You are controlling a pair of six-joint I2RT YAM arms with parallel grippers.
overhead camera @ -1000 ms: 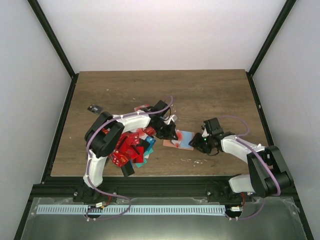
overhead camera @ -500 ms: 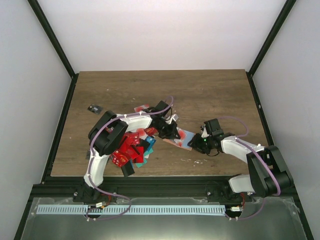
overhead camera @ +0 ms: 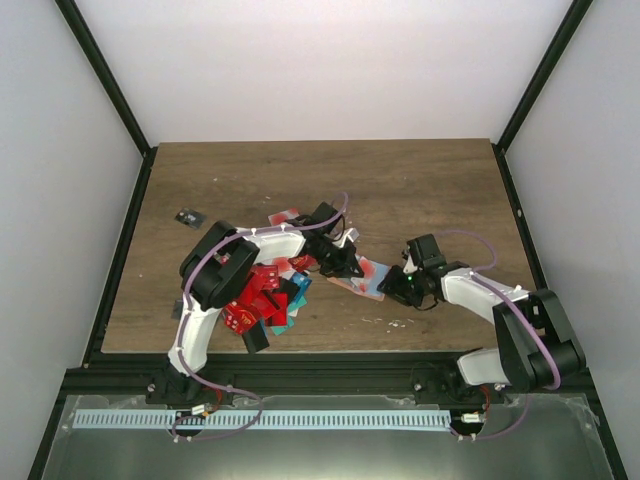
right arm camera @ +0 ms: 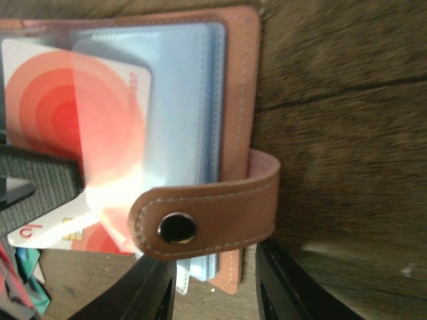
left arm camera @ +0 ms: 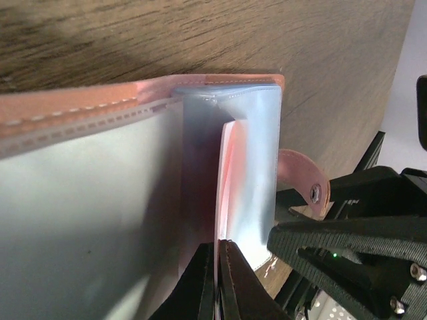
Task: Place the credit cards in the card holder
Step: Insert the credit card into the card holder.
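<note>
**A:** What is seen nearest the front of the brown wood-grain table [overhead camera: 440, 190]?

**B:** A heap of thin rectangular credit cards [overhead camera: 262, 295], mostly red with some teal and black, is found to the left of the left claw [overhead camera: 338, 264] and nearer the arm bases than it.

**A:** How is that claw set?

**B:** Its jaws are closed almost fully on a white plastic card [right arm camera: 40, 93] printed with red rings. The card is pinched by its edge and sits partly inside a clear sleeve of the salmon-pink leather card holder [right arm camera: 237, 100]. The holder is laid open directly under and ahead of the claw.

**A:** And the right claw [right arm camera: 212, 260]?

**B:** It is held partly open at the holder's right edge, with the snap strap [right arm camera: 213, 213] lying just ahead of its fingers. Nothing is gripped.

**A:** Farther off?

**B:** A small black card [overhead camera: 186, 216] is seen well beyond and to the left of the left claw.
</note>
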